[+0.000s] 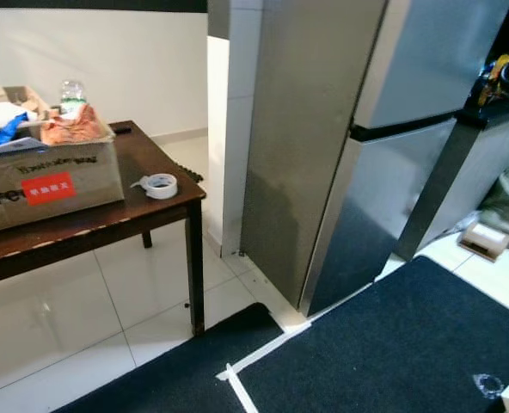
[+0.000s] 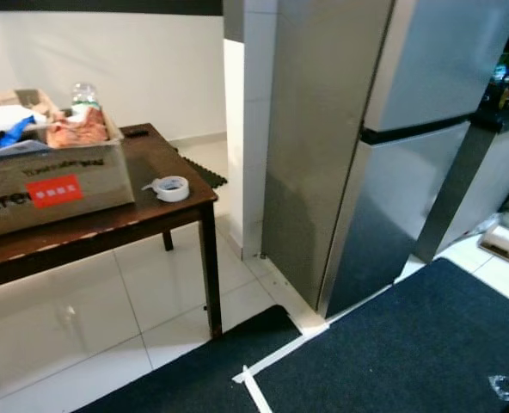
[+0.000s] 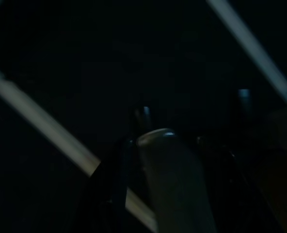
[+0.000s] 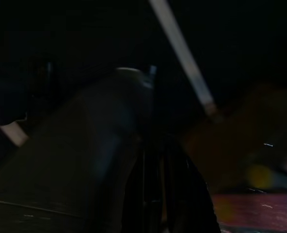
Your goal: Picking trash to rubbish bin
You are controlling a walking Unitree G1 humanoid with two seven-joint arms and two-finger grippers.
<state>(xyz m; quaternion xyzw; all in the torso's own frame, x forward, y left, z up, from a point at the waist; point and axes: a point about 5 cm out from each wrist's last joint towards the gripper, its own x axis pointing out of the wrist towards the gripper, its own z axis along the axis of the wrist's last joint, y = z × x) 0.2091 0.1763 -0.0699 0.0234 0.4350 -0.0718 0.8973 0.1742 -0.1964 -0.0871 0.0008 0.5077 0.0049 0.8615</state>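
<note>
Trash (image 1: 72, 127) heaped in open box (image 1: 48, 176) on dark tabletop (image 1: 156, 157), tape roll (image 1: 159, 185) just beside box. Fridge (image 1: 358, 146) right of tabletop, dark mat (image 1: 392, 344) on floor. Wrist views very dark; cannot tell either end effector's finger state.

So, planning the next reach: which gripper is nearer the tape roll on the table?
Left, likely: the tape roll sits on the table at the robot's left; left gripper and right gripper both hang over the dark mat.
</note>
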